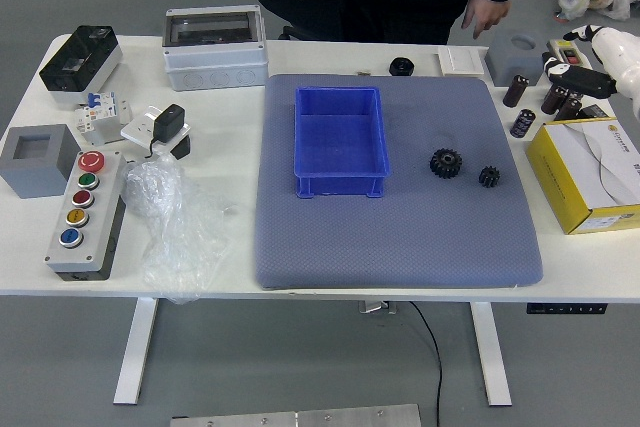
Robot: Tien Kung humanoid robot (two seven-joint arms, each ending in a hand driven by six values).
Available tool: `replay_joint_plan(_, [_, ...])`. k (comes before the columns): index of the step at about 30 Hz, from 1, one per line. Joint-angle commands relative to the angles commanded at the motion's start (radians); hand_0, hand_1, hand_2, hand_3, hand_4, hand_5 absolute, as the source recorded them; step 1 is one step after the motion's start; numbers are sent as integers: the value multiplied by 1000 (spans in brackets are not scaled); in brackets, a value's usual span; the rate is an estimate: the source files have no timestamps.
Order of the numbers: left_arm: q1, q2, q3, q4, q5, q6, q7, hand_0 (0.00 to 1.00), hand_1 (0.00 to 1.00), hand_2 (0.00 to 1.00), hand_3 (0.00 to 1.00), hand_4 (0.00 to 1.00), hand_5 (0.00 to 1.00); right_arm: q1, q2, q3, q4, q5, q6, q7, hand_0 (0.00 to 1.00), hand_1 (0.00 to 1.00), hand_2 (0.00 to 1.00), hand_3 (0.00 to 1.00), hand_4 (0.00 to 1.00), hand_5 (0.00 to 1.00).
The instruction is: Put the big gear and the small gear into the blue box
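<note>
My right hand (pixel 572 55) reaches in from the upper right edge, above the table's back right corner. Its fingers are spread and hold nothing. The blue box (pixel 340 137) stands on the grey-blue mat (pixel 400 237), with nothing visible inside. To its right lie two black gears on the mat: the big gear (pixel 446 163) and, farther right, the small gear (pixel 489 176). They do not touch each other. My left hand is out of view.
Black cylinders (pixel 522 123) stand near a yellow box (pixel 588 175) at the right. At the left are a button panel (pixel 86 215), plastic wrap (pixel 175 222) and grey housings (pixel 215 47). A person stands behind the table, both hands raised off it.
</note>
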Motion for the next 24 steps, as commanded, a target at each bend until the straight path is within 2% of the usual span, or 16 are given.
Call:
replay_joint_plan(16, [0,1,1,-1,4,0,0,884,870,868,851,656,382,-6,0,-1,3,0,-2,1,974,898,899,838,568,851])
replay_joint_plan(24, [4,4,-3,0,2,1,0,884,870,867,851,655,380,-11,-11,7,17,-4,-21,11,973,897,898,837,567,849])
